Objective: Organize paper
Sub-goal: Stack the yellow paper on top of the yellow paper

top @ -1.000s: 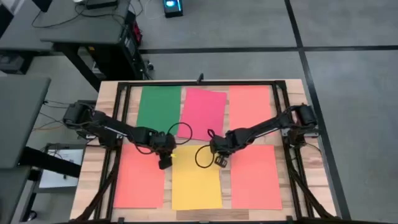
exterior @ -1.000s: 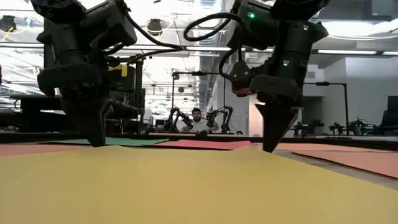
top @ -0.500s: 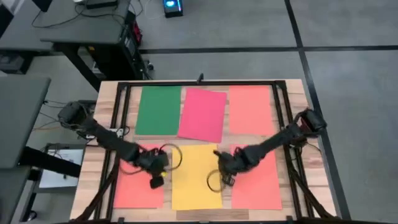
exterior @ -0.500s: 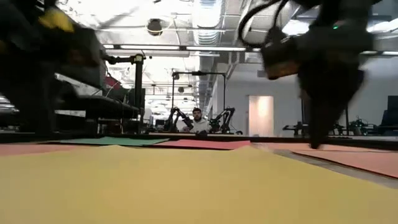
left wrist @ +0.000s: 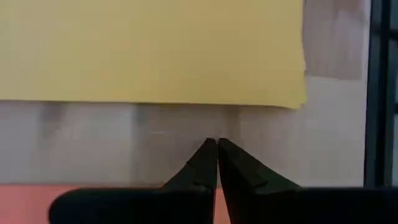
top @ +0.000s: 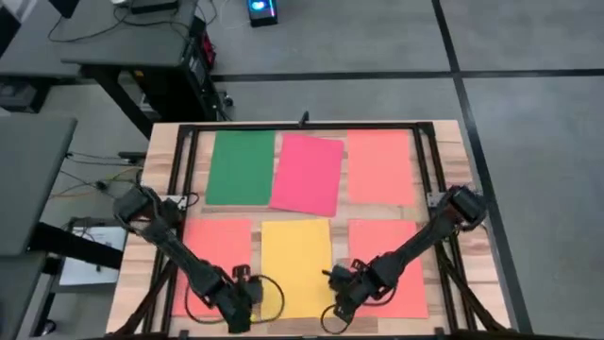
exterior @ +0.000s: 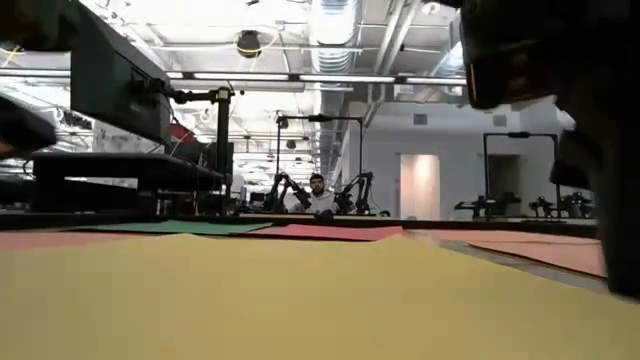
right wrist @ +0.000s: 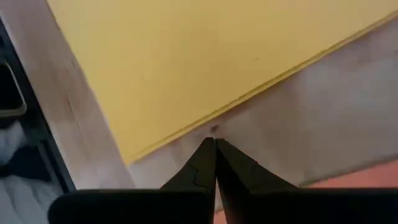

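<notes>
Six sheets of paper lie flat on the wooden table: green [top: 241,168], pink-red [top: 308,175] and orange [top: 380,167] in the far row; orange [top: 211,264], yellow [top: 297,267] and orange [top: 387,266] in the near row. My left gripper [top: 245,316] is shut, its tips [left wrist: 217,142] over bare wood beside the yellow sheet's [left wrist: 155,50] near left corner. My right gripper [top: 340,304] is shut, its tips [right wrist: 214,142] over bare wood right at the yellow sheet's [right wrist: 205,56] right edge near its near corner. Whether either tip touches the table cannot be told.
A black metal frame [top: 179,189] runs along the table's sides and far edge. Narrow strips of bare wood [left wrist: 124,130] part the sheets. The table's near edge lies just beyond both grippers. In the low view a person sits far back in the room [exterior: 318,195].
Both grippers have travelled from the yellow sheet's far corners toward the table's near edge, along its left and right sides, to its near corners. They stay shut. The yellow sheet lies a little straighter; the other sheets lie about where they were.
</notes>
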Action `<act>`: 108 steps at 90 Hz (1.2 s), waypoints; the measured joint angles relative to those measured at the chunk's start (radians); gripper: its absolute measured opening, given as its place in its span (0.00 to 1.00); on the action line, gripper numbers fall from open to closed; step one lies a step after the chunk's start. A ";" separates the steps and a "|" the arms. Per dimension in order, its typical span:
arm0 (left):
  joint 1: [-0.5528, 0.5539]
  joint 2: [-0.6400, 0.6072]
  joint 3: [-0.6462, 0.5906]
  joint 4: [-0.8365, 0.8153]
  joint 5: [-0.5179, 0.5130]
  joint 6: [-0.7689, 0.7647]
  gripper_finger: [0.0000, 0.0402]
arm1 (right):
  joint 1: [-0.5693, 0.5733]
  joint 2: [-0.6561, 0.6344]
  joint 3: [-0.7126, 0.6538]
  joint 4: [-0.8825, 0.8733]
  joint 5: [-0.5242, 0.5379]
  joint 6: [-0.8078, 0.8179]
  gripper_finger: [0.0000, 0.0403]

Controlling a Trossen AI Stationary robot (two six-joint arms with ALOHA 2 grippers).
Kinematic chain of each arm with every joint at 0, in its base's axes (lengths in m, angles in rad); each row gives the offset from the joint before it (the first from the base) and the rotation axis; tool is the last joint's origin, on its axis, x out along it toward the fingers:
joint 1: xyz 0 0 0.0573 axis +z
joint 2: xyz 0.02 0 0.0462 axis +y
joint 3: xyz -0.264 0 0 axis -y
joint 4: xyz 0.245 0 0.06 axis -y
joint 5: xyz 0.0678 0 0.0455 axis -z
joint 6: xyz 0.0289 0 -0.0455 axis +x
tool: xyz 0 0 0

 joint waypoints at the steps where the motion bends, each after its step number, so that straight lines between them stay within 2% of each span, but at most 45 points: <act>1: -0.001 0.004 0.003 0.001 0.001 0.000 0.00 | 0.002 0.005 0.008 -0.007 -0.001 0.000 0.00; 20: -0.004 0.027 0.020 0.043 0.017 -0.014 0.00 | 0.005 0.054 0.090 -0.096 -0.007 -0.009 0.00; 108: 0.030 0.031 0.018 0.094 0.049 -0.013 0.00 | -0.022 0.058 0.091 -0.075 -0.028 0.000 0.00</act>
